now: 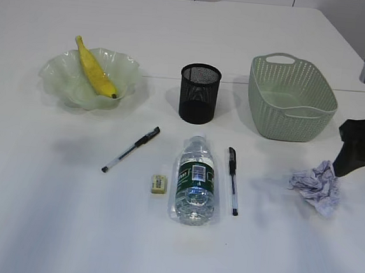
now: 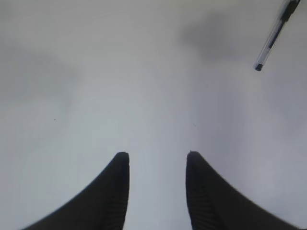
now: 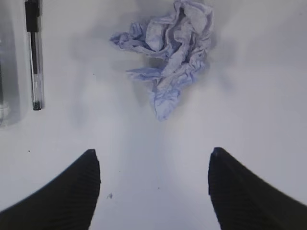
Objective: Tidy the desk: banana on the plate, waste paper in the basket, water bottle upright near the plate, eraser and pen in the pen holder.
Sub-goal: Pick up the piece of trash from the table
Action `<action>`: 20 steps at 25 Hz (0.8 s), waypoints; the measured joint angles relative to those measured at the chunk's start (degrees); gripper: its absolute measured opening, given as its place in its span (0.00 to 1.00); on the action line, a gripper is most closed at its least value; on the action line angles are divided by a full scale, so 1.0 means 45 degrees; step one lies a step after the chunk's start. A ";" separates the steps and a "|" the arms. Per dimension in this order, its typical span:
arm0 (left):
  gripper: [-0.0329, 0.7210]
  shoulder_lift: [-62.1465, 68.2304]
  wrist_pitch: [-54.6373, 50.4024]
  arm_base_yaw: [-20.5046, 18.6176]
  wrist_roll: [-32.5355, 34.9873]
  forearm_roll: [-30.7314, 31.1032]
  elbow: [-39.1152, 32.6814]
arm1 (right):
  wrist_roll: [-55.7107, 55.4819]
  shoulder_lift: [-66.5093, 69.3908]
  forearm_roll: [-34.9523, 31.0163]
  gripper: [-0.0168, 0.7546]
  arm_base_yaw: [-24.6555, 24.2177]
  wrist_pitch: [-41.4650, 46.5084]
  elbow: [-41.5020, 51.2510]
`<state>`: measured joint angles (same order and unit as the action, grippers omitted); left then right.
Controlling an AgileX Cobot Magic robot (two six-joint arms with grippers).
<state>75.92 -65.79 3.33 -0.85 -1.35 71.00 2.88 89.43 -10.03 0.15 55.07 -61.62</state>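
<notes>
The right pincer point(image 3: 153, 167) is held wide open above the desk point(image 1: 48, 214), with nothing between its jaws. The waste paper point(image 3: 168, 52) is seen directly ahead of the fingertips, on the pincer's centre line, near but not touching. It is a crumpled pale bluish wad, loosely folded, with one pointed flap projecting back toward the jaws.

Handling is judged as follows: very light, soft, readily compressed, not fragile. Slip is expected only if a single loose flap is pinched; the flap could unfold or tear free. Hold is best taken across the bulkiest middle of the wad, with the jaws closed well in so that several folds are trapped together.

To the pincer's left, one pen point(image 3: 33, 52) lies parallel to the approach line, with the edge of the water bottle point(image 3: 7, 72) beyond it; both are clear of the wad.

The left pincer point(image 2: 157, 155) is partly open and empty over bare desk, a second pen point(image 2: 276, 33) lying ahead and to its right.

The basket point(image 1: 291, 98) stands empty beyond the wad in the exterior view.
</notes>
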 joint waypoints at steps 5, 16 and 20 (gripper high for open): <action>0.41 -0.1045 -0.0199 0.0000 0.0026 -0.0023 -0.0195 | -0.0290 0.1646 0.1057 0.70 0.0928 -0.0168 -0.1402; 0.41 -0.1198 -0.0332 0.0000 0.0026 -0.0023 -0.0195 | -0.0641 0.4696 0.2628 0.70 0.1305 0.0283 -0.3961; 0.41 -0.1198 -0.0384 0.0000 0.0026 -0.0023 -0.0202 | -0.0641 0.5199 0.2907 0.70 0.1305 0.0315 -0.4009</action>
<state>70.53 -67.52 3.33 -0.73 -1.45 70.09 0.00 112.82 3.05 6.02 56.49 -79.67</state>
